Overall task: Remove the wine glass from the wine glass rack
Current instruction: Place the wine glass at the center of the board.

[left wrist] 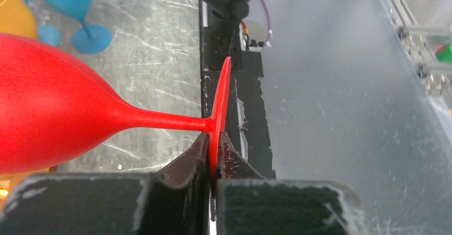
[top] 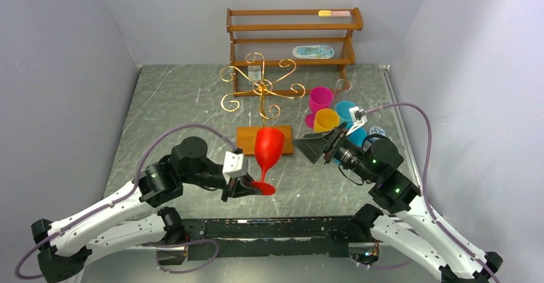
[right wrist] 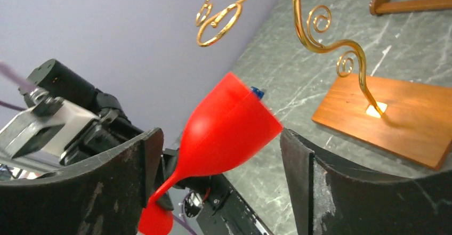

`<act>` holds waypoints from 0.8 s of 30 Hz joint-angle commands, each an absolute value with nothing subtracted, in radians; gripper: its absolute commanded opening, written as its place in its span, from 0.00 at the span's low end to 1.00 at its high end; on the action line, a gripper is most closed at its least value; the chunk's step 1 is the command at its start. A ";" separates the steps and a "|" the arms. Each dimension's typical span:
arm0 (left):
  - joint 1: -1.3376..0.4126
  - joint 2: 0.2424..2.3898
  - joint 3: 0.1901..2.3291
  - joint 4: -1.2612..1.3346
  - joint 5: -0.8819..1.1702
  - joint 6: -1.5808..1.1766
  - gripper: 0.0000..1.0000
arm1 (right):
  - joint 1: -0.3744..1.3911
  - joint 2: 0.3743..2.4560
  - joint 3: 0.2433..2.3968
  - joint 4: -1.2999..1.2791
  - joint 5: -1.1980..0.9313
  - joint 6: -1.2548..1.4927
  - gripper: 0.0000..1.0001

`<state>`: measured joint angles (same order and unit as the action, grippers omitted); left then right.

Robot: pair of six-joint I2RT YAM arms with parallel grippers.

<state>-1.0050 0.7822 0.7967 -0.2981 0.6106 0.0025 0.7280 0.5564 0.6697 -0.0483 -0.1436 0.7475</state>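
Red foot first: pinching the wine glass [top: 269, 147] between the left fingers [top: 242, 185]. Holding the right fingers [top: 314, 147] wide apart, bowl just ahead.

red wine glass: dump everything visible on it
The red wine glass is opaque, matte, plastic-looking: rounded bowl, thin stem, flat round foot. It is held tipped well over, bowl toward the back, clear of the gold wine glass rack, near its wooden base. The left gripper is shut on the foot's rim. The right gripper is open just beside the bowl, apart from it.
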 commanded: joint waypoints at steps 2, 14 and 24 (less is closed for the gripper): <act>-1.008 0.702 0.730 -0.379 0.804 0.272 0.05 | 0.731 0.610 0.774 -0.156 -0.115 0.713 0.87; -1.008 0.718 0.775 -0.513 0.808 0.430 0.05 | 0.718 0.896 0.917 -0.232 -0.514 0.646 0.89; -1.008 0.711 0.806 -0.517 0.830 0.501 0.05 | 0.717 0.944 0.938 -0.265 -0.705 0.646 0.84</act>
<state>-1.0050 0.7197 0.7570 -0.5152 0.7864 0.4240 0.7208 0.9180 0.9035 -0.2508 -0.5587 0.6594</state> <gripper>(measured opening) 0.078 0.850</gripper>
